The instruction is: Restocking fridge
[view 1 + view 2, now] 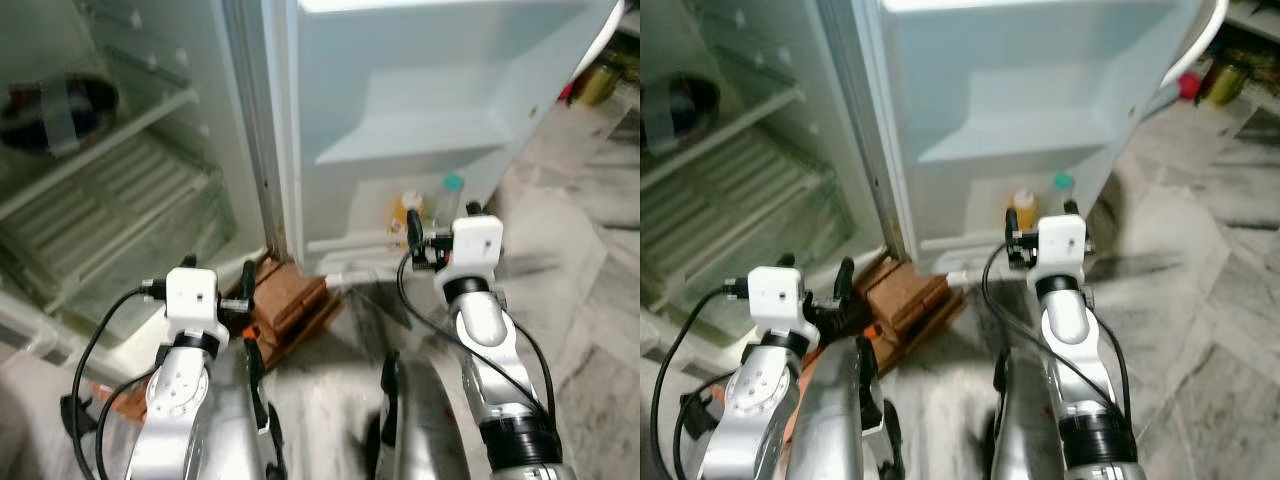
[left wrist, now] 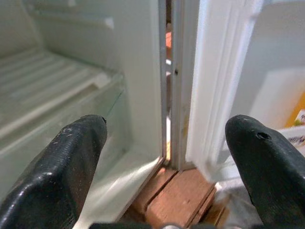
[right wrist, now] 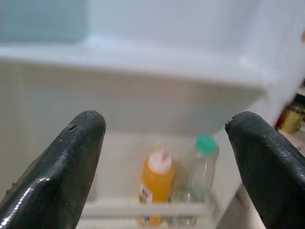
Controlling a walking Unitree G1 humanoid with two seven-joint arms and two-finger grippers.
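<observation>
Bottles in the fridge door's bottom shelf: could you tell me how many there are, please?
2, side by side in the door's bottom shelf: an orange bottle with a white cap on the robot's left, a clear bottle with a green cap on its right. More may hide behind them.

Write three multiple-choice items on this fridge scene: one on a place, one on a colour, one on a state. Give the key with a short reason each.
1. Where do the two bottles stand?
A. On the fridge's wire shelf
B. In the lowest door rack
C. On the floor

2. What colour is the clear bottle's cap?
A. Green
B. Red
C. Black

3. How is the right gripper?
A. Shut on a bottle
B. Shut on nothing
C. Open, holding nothing

Key:
1. B: the orange bottle and the clear bottle sit side by side behind the rail of the lowest door rack.
2. A: the cap is green.
3. C: the right gripper has its fingers wide apart, with the bottles beyond them, untouched.

The left gripper is open too, before the fridge's lower corner.
</observation>
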